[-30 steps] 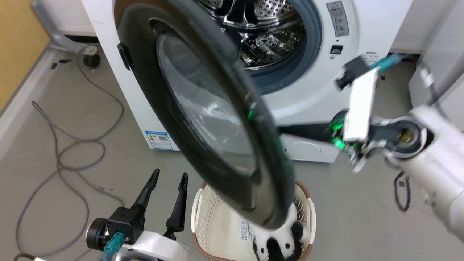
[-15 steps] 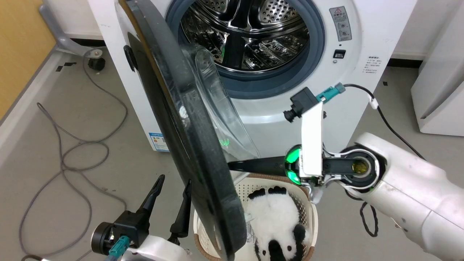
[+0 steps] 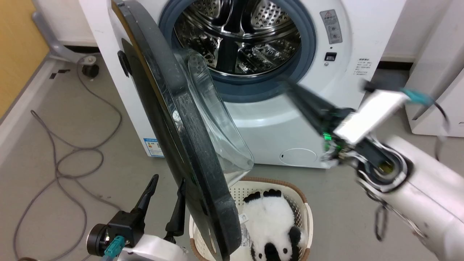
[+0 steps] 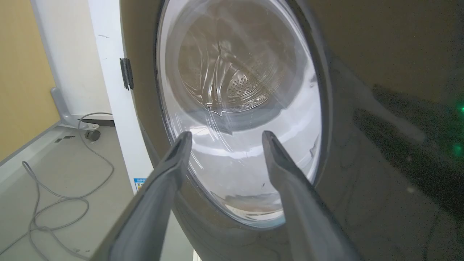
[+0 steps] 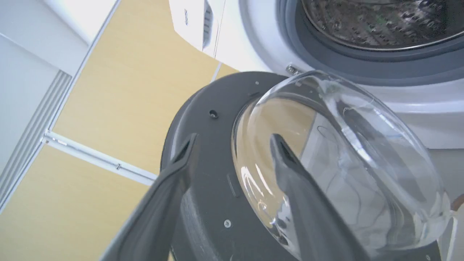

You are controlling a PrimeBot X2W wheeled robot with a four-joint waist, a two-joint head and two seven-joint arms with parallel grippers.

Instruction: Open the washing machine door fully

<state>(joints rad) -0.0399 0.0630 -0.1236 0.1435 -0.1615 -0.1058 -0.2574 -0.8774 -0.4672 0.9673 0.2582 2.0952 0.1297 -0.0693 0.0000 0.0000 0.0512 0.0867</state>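
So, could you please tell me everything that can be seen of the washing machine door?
The washing machine door is a large round disc, glossy black, with a clear glass bowl bulging from its inner side. It stands open, about edge-on to the head view, attached at the left of the white washing machine, and its lower edge hangs over a basket. The left tool and the right tool are both open, and neither grips the door.

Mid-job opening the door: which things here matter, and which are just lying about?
Job:
washing machine door
washing machine
right pincer, open
left pincer, open

Lying about:
laundry basket
panda toy
floor cable
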